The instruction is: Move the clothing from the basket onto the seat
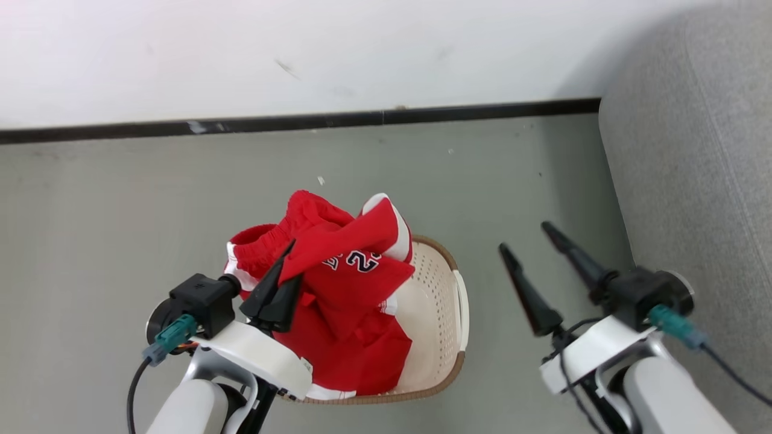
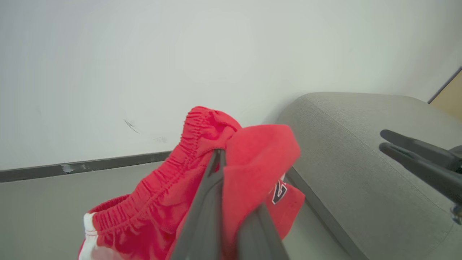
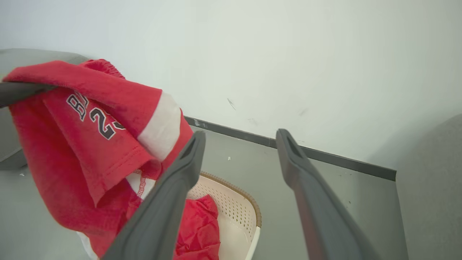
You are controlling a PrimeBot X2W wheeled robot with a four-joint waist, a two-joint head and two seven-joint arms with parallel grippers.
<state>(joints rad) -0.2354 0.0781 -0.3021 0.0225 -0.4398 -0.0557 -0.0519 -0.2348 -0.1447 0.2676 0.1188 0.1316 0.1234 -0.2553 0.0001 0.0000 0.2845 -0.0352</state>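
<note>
Bright red clothing [image 1: 356, 289] with white trim and a "23" is bunched up and raised above the cream perforated basket [image 1: 449, 265], while its lower folds still lie inside. My left gripper [image 1: 295, 260] is shut on the top of this bundle. In the left wrist view the fingers [image 2: 205, 202] pinch the red fabric [image 2: 155, 206] beside an elastic waistband. My right gripper [image 1: 523, 236] hangs open and holds nothing, right of the basket and beside the grey seat [image 1: 693, 181]. The right wrist view shows its spread fingers [image 3: 241, 134], the lifted clothing [image 3: 90, 122] and the basket [image 3: 236, 202].
The basket stands on a grey floor [image 1: 120, 211] before a white wall [image 1: 301, 54] with a dark baseboard [image 1: 301, 122]. The seat [image 2: 361, 144] rises close on the right, with a strip of floor between it and the basket.
</note>
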